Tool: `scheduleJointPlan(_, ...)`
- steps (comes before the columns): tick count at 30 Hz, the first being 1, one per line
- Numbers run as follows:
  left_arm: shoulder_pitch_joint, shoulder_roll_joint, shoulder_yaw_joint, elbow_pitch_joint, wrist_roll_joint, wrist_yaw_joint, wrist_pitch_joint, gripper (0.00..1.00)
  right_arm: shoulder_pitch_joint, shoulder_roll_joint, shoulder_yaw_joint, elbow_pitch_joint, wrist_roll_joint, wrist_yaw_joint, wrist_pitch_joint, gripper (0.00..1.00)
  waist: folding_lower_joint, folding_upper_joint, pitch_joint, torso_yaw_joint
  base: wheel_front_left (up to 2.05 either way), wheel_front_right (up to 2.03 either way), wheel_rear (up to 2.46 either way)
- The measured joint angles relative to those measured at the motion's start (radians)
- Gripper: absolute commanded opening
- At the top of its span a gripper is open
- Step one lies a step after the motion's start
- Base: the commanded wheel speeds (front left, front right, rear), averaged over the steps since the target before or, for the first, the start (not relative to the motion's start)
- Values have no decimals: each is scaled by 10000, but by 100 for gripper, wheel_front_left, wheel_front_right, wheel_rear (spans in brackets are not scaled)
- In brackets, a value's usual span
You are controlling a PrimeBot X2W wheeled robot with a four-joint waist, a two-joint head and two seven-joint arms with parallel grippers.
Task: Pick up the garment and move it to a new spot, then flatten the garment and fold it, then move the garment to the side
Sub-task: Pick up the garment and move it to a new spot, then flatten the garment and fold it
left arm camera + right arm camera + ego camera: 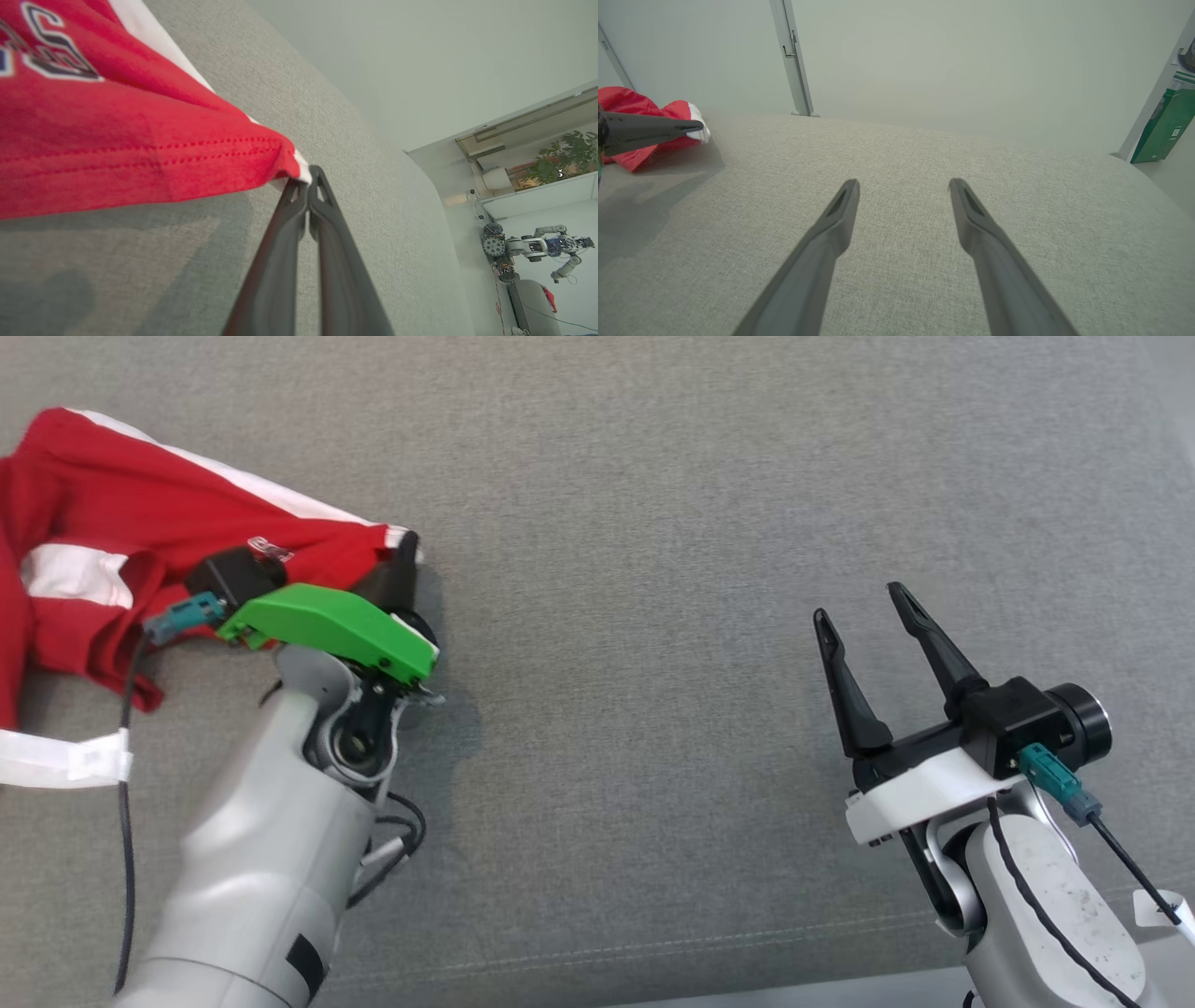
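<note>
The left gripper pinches shut on a hem corner of the red garment, bunched at the grey cushion's left edge; the right gripper hovers wide open, empty

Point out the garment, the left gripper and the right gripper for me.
garment (187, 513), head view, on the red body fabric below the white stripe.
left gripper (309, 179), left wrist view, at the shut fingertips pinching the garment's corner.
right gripper (903, 183), right wrist view, midway between its open fingertips.
</note>
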Motion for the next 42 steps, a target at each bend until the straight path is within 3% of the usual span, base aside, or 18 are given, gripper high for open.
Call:
scheduleJointPlan(12,2058,207,-3962,-3482,-1630,21,192,0,38,178,-268,146,263,-169,0,100,0,0,-409,-1543,0,0,0)
scheduleJointPlan(22,2825,276,-6500,-5269,-2121,742,476,0,593,217,-780,194,366,-366,-10,100,0,0,-789,-2574,0,0,0)
scheduleJointPlan(27,3038,282,-6801,-4865,-1852,1162,577,0,790,159,-963,190,378,-453,-10,100,0,0,-949,-2508,0,0,0)
scheduleJointPlan(34,3642,307,-6625,-4130,-1478,1781,410,0,904,84,-970,192,372,-424,-10,100,0,0,-1151,-1862,0,0,0)
scheduleJointPlan(42,4378,439,-5986,-3850,-1856,2000,-29,0,995,-115,-842,198,219,-236,-10,100,-1,0,-1367,-972,0,0,0)
